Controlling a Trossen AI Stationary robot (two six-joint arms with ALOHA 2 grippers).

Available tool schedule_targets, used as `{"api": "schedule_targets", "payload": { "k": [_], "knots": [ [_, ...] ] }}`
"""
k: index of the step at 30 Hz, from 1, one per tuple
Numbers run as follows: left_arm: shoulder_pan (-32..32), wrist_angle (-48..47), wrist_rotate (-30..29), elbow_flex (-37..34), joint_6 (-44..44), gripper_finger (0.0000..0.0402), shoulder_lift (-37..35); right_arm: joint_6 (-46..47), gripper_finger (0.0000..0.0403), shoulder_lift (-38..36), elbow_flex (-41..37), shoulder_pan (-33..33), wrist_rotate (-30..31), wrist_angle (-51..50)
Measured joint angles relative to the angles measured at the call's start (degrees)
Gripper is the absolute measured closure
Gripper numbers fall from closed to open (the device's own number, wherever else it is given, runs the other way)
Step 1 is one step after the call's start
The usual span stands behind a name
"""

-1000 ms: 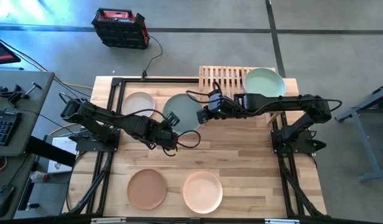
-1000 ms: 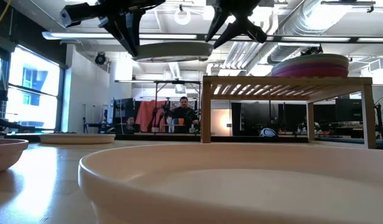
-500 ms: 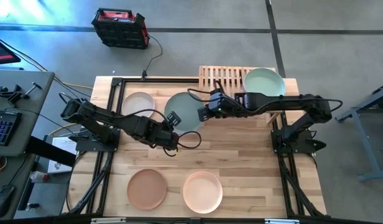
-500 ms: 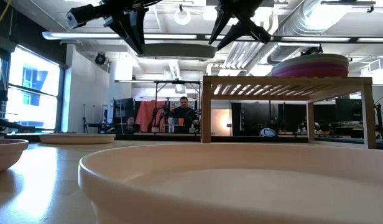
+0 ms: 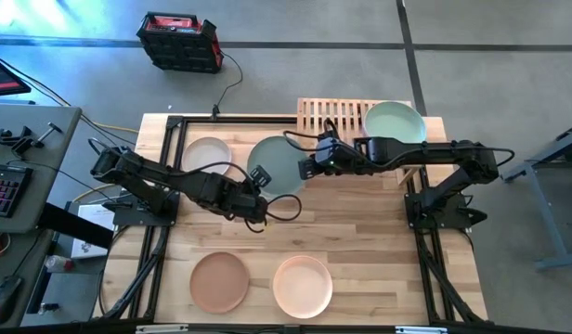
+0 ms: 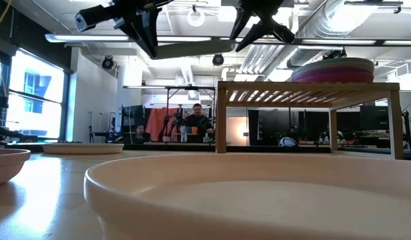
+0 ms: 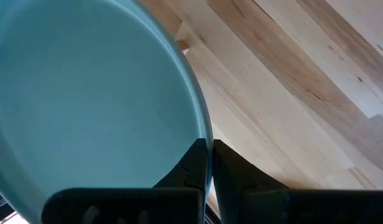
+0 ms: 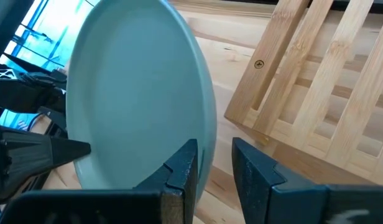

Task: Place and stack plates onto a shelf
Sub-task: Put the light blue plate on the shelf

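The sage plate (image 5: 275,165), pinched by the left gripper (image 5: 259,178), should stay level until the open right gripper (image 5: 305,169) clamps its rim.

High view looks straight down, low view level across the table (image 5: 379,232); wrist views sit close.

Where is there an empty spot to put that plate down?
The shelf's left half is bare slats beside the plate stack. The tabletop is bare between the arms and right of the cream plate. It is crowded around the sage plate, between the left gripper and right gripper.
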Motion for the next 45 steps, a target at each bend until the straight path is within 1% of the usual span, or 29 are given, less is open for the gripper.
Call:
{"api": "schedule_targets", "payload": {
  "k": [3,5,7,9,11,19,23,29,34,39,45],
  "knots": [
    [0.0,1.9,0.0,0.0,1.3,0.0399,0.0,0.0,0.0326,0.0,0.0,-0.1,0.0,0.0],
    [0.0,2.4,0.0,0.0,1.7,0.0399,0.0,0.0,0.0336,0.0,0.0,-0.1,0.0,0.0],
    [0.0,2.4,0.0,0.0,1.7,0.0399,0.0,0.0,0.0356,0.0,0.0,-0.1,0.0,0.0],
    [0.0,2.3,0.1,0.0,1.4,0.0399,0.0,0.0,0.0385,0.0,0.0,-0.1,0.0,0.0],
    [0.0,2.4,0.0,0.0,1.1,0.0399,0.0,0.0,0.0396,0.0,0.0,-0.1,0.0,0.0],
    [1.3,2.4,0.3,0.0,-0.7,0.0393,0.0,2.2,0.0400,0.0,0.0,-0.4,-0.4,-0.1],
    [2.4,2.3,0.6,0.0,-3.1,0.0374,0.0,2.5,0.0401,0.0,0.0,-0.4,-0.2,-0.3],
    [3.5,2.4,5.4,0.0,-5.9,0.0339,0.0,3.2,0.0402,0.0,0.0,-0.3,-0.5,-0.4],
    [3.6,2.5,4.0,0.0,-11.5,0.0318,0.0,4.5,0.0403,0.0,0.0,-0.8,-0.2,-2.8],
    [3.6,2.7,3.6,0.0,-15.6,0.0316,-0.7,4.2,0.0402,-0.3,0.0,-2.3,-1.0,-4.5],
    [4.1,3.5,3.1,0.1,-16.7,0.0318,-1.4,2.3,0.0402,-2.8,0.0,-4.8,-1.5,-4.6]
  ]
}}
